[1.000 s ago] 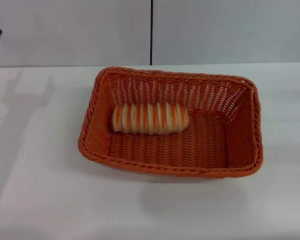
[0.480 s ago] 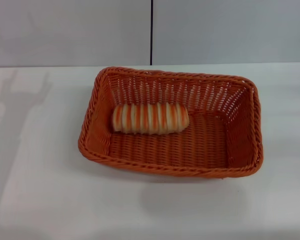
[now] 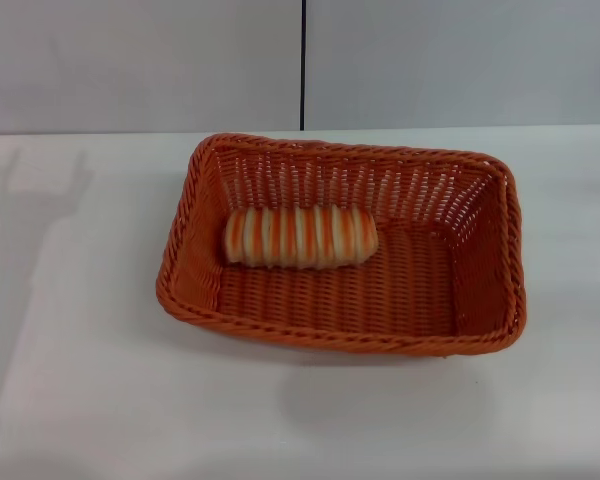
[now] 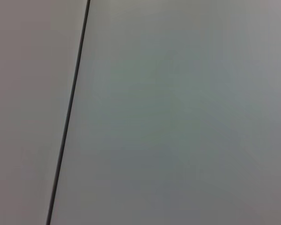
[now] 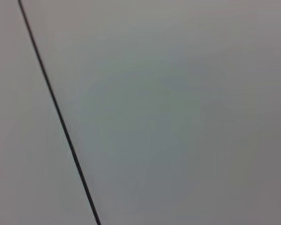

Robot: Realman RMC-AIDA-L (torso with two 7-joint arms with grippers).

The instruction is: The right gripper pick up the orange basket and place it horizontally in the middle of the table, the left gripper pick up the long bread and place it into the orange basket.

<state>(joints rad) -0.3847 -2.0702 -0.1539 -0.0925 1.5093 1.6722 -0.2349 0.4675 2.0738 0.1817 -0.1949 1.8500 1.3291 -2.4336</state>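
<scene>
The orange basket point(image 3: 345, 245) lies lengthwise across the middle of the white table point(image 3: 80, 380) in the head view. Inside it, toward its left half, rests the long bread point(image 3: 301, 237), striped orange and cream, lying flat on the basket floor. Neither gripper shows in any view. Both wrist views hold only a plain grey wall with a thin dark seam point(image 4: 68, 112) point(image 5: 58, 112).
A grey wall with a vertical dark seam point(image 3: 303, 65) stands behind the table's far edge. A faint arm shadow point(image 3: 30, 200) falls on the table's left side.
The black left gripper at the head view's upper left edge has drawn out of the picture. Its shadow on the table has shifted left. Basket and bread have not moved.
</scene>
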